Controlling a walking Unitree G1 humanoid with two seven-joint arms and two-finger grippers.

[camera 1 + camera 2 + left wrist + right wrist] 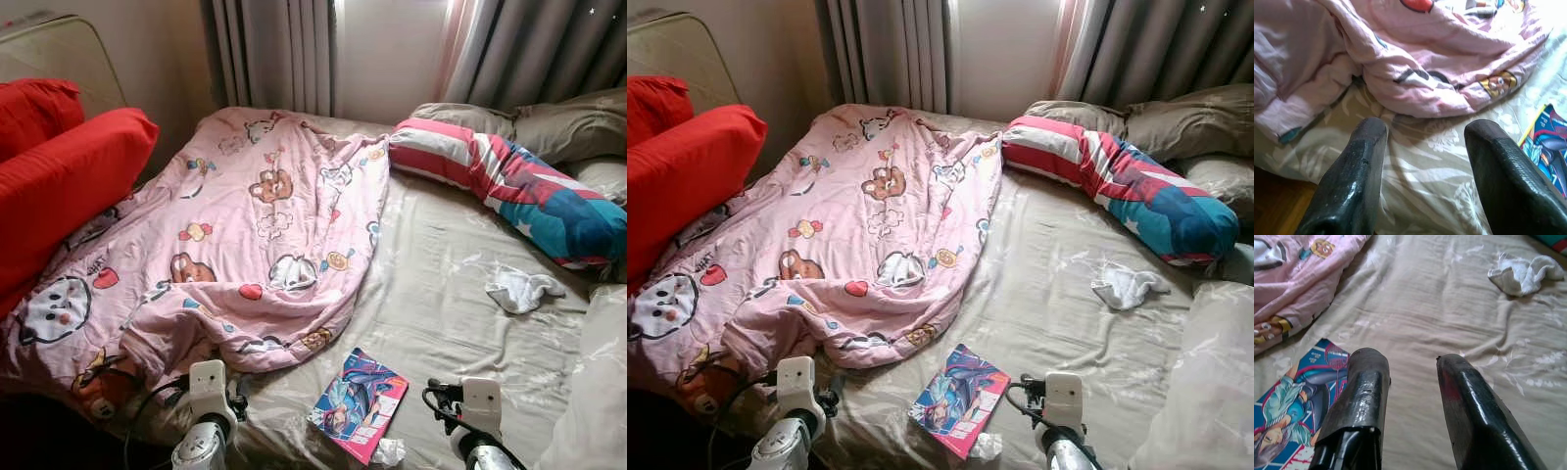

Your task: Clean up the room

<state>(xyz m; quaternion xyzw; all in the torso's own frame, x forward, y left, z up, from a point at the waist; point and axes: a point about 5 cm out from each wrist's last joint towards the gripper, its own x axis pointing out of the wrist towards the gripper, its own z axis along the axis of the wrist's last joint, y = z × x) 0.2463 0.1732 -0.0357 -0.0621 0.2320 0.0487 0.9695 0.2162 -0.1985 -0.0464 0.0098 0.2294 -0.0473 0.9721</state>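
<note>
A pink cartoon quilt (245, 235) lies crumpled over the left half of the bed. A colourful comic book (359, 401) rests on the beige sheet (441, 304) near the front edge, with a crumpled white tissue (389, 451) at its near corner. Further right on the sheet lies a small white cloth (524, 290). My left gripper (1425, 129) hovers open over the sheet just short of the quilt's hem (1449, 93), nothing between its fingers. My right gripper (1405, 357) is open too, above bare sheet to the right of the comic book (1298, 406), with the white cloth (1523, 274) well ahead.
Two red pillows (59, 176) are stacked at the left edge. A striped red, white and blue bolster (509, 186) and beige pillows (558, 127) lie at the back right. Grey curtains (284, 49) hang behind the bed. A pale bundle (598, 392) sits at the right front.
</note>
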